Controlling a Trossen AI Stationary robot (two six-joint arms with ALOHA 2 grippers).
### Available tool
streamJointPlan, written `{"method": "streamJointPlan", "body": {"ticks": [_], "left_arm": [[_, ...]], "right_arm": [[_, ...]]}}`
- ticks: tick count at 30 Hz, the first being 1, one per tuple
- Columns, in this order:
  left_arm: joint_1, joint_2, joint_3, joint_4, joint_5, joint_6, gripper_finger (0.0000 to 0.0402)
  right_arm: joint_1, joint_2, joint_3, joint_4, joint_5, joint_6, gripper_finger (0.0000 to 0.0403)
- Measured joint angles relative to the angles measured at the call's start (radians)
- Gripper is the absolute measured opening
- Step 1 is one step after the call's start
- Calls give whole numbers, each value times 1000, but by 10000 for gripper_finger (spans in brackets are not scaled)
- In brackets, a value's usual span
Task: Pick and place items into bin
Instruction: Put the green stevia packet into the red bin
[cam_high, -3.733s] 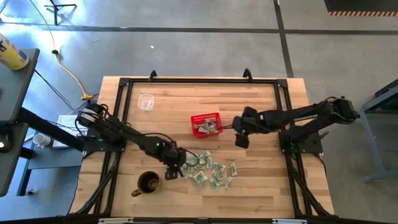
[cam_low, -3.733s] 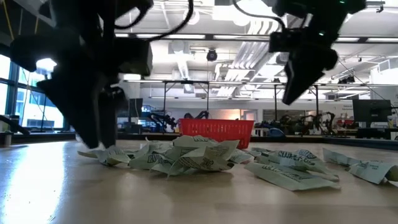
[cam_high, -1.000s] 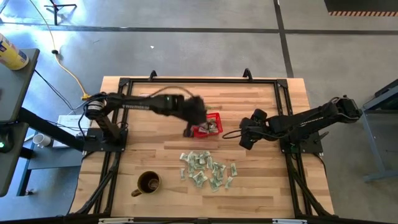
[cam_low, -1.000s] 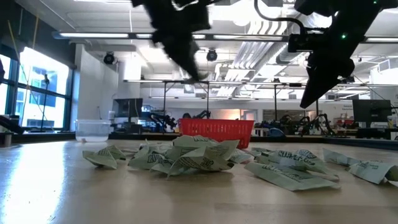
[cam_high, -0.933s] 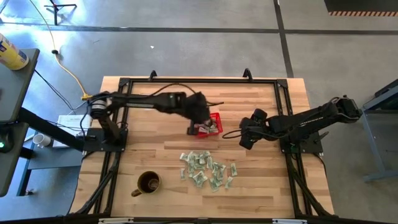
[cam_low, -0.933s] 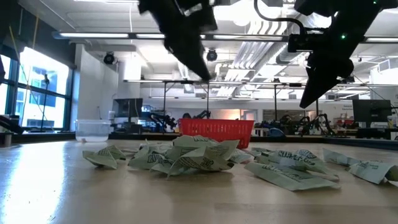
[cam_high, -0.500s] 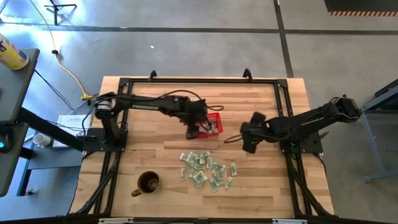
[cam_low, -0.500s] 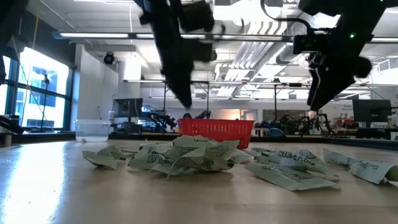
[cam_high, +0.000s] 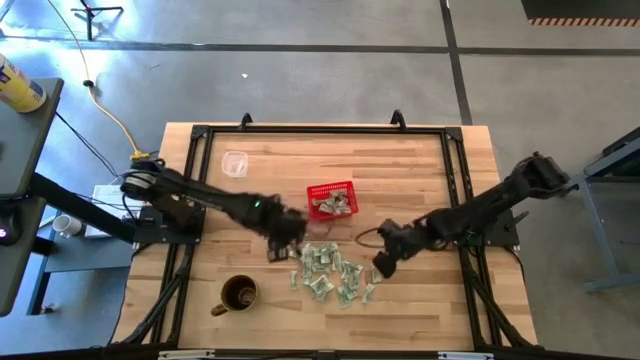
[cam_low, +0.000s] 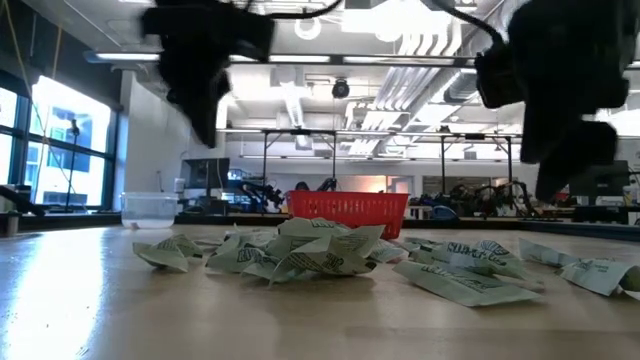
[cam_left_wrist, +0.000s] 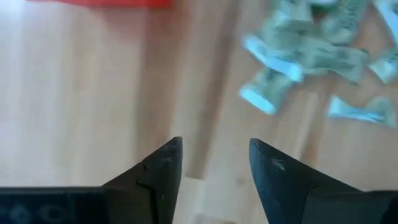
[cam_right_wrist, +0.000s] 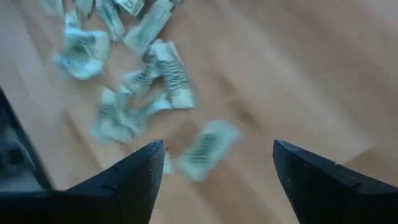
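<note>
Jaws parted — only the right arm over packets (cam_high: 335, 272)

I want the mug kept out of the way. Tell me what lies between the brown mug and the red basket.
In the high view, the left gripper sits between the brown mug and the red basket, open over bare wood. The packets lie just beside that line.
</note>
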Motion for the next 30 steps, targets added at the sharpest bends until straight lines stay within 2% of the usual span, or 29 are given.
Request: {"method": "streamJointPlan", "body": {"ticks": [3,6,11,16,19,22,24,25,28,30], "left_arm": [[-67,-41,-84,123,-31,-17,208],[-98,-75,-139,175,-39,-36,203],[-100,-159,-195,156,-76,-28,202],[-101,-197,-205,117,-86,17,200],[-100,-197,-206,87,-88,40,199],[-100,-201,-206,91,-89,63,199],[-100,-203,-206,88,-94,68,199],[-100,-205,-206,89,-105,68,199],[-99,-206,-206,95,-134,45,199],[-97,-206,-206,97,-140,3,199]], "right_arm": [[58,117,86,-112,34,152,270],[102,261,207,-222,38,214,251],[105,488,391,-334,28,238,237],[109,610,486,-363,38,262,236],[99,618,488,-381,33,297,201],[74,597,486,-462,63,295,113],[53,571,481,-517,103,239,41],[40,562,479,-535,125,203,21],[-15,517,472,-645,171,128,24],[-58,456,473,-696,248,68,20]]}}
